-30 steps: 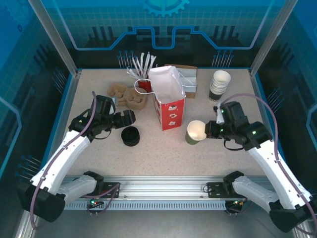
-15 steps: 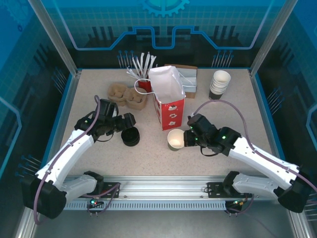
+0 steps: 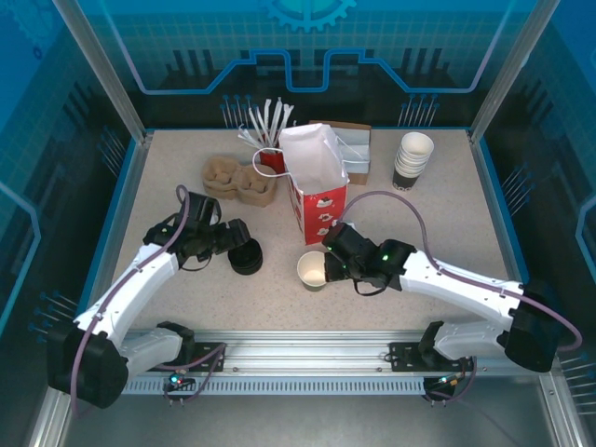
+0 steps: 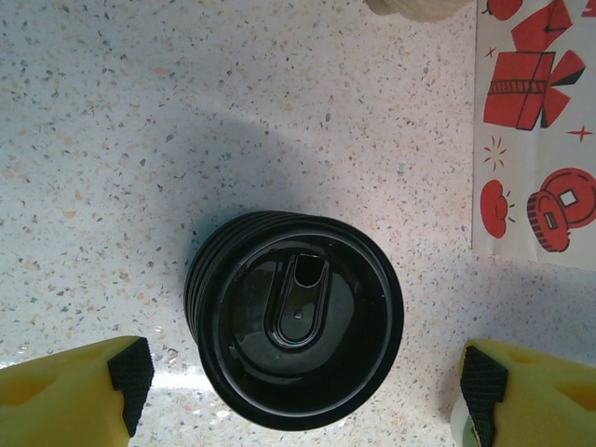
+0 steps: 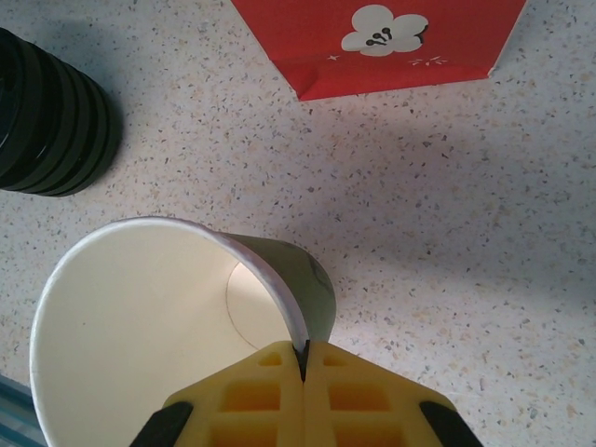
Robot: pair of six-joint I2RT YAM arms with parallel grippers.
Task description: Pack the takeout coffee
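A lidless olive-green paper cup [image 5: 158,321], white inside, is pinched at its rim by the right gripper [image 5: 303,358]; the left gripper [image 4: 304,377] is spread wide over stacked black lids [image 4: 296,328].

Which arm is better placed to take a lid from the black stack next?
Left. The left gripper is open, with the stack of black lids between its fingers in the wrist view. The right gripper is shut on the wall of the paper cup.
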